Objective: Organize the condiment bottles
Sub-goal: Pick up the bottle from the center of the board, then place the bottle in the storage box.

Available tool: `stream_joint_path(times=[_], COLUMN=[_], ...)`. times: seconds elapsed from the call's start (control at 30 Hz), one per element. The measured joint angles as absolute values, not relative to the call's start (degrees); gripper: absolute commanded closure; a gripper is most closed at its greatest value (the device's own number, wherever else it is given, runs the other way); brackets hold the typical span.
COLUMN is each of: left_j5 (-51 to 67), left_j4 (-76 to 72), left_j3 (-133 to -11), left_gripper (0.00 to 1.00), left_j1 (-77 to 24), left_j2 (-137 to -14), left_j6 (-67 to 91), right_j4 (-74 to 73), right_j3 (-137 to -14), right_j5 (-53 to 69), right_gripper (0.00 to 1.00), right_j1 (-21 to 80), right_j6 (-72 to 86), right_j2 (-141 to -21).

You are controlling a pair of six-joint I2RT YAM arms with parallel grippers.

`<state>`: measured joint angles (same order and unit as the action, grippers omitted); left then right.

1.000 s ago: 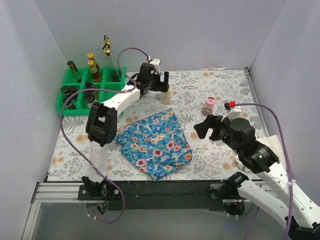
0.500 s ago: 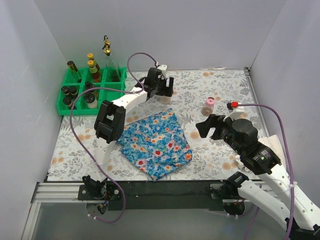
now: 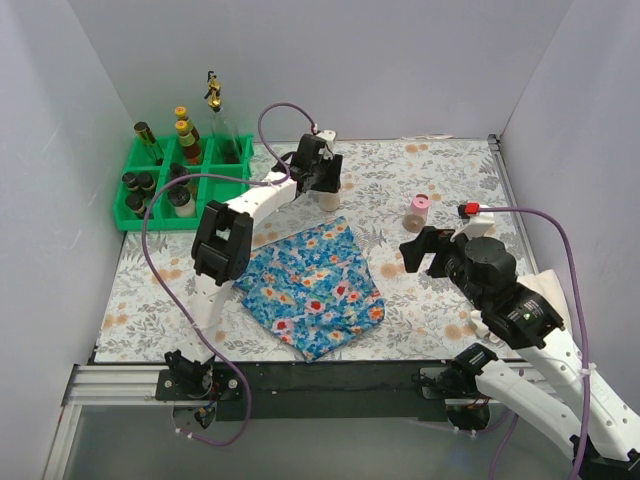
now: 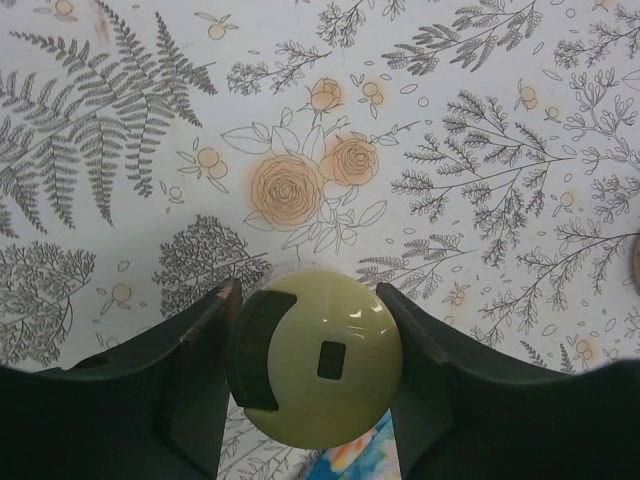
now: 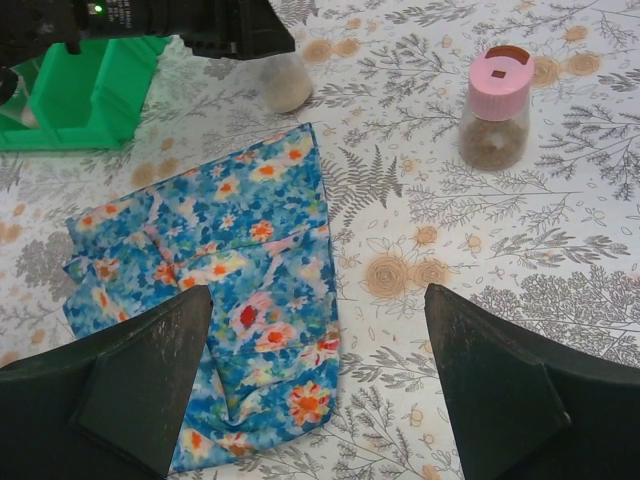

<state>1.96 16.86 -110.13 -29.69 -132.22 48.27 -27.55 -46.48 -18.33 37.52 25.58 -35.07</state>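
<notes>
Now | we see left tool (image 4: 308, 297) clamped on cream shaker (image 4: 318, 362) at cloth's (image 3: 310, 285) far edge | right tool (image 5: 315, 295) released, empty; pink-lidded jar (image 5: 497, 105) farther right on tabletop (image 5: 560, 250)

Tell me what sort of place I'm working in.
Probably a robot test booth, not a real kitchen: plain grey walls box in a floral-covered table, with a bare aluminium rail along its near edge.

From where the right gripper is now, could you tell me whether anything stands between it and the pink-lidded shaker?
Nothing visible does. The open right gripper faces the pink-lidded shaker across bare table; the blue floral cloth lies to its left, and the left gripper holds the cream-lidded shaker farther off.
</notes>
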Motion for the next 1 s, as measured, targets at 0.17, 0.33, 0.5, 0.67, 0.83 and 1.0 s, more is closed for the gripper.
stream_joint_path(times=[0.17,0.33,0.5,0.67,0.83,1.0], left_j5=[1.65,-0.23,-4.62,-6.22,-7.75,-8.16], left_j4=[21.23,27.07,29.12,29.50,28.12,26.35], left_j3=[-106.91,-109.25,-105.32,-97.34,-90.61,-90.37], left_gripper=[1.00,1.00,1.00,1.00,1.00,1.00], left_j1=[-29.28,-27.75,-25.91,-20.29,-8.25,-4.12], left_j2=[-127.72,-122.17,-108.66,-95.00,-89.60,-94.72], left_j6=[51.51,52.42,52.99,54.46,54.89,54.89], right_j4=[-27.46,-27.40,-27.51,-27.51,-27.51,-27.33], right_j3=[-45.56,-45.47,-44.97,-44.93,-44.93,-44.60], right_j5=[-19.11,-19.38,-19.31,-18.87,-17.91,-17.04], right_gripper=[0.05,0.05,0.06,0.05,0.05,0.05], right_j1=[37.52,37.52,37.52,37.52,37.52,37.52], right_j6=[25.93,25.58,25.63,25.80,26.26,27.03], right_j2=[-33.71,-31.35,-27.35,-25.67,-25.52,-25.52])
